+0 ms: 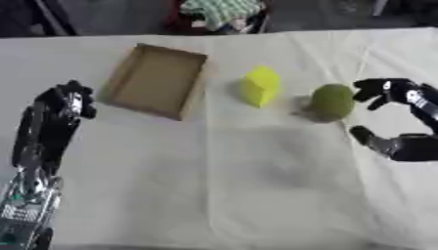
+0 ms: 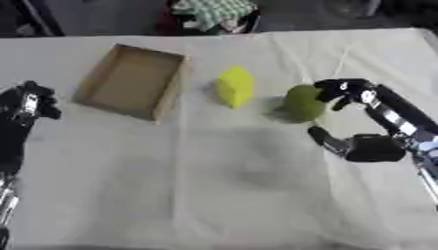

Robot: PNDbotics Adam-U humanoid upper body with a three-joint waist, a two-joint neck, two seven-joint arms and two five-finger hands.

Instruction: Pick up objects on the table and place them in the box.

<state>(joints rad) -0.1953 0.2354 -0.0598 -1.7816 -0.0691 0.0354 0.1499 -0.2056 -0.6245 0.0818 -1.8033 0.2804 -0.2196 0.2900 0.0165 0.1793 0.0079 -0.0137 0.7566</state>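
An empty cardboard box point(image 1: 158, 80) lies on the white cloth at upper left. To its right stands a yellow block point(image 1: 261, 86), and further right a round green fruit point(image 1: 332, 101). My right hand point(image 2: 359, 141) is open just right of the green fruit, its fingers point(image 2: 338, 90) arched past the fruit's top and its thumb point(image 2: 323, 136) low in front; I see no contact with the fruit. At the left edge my left hand point(image 1: 67, 101) hangs beside the box with curled fingers, holding nothing.
The white cloth-covered table point(image 1: 231, 185) has wide bare room in the front and middle. Beyond the far edge is a checked green-and-white cloth point(image 1: 221, 10) on something red.
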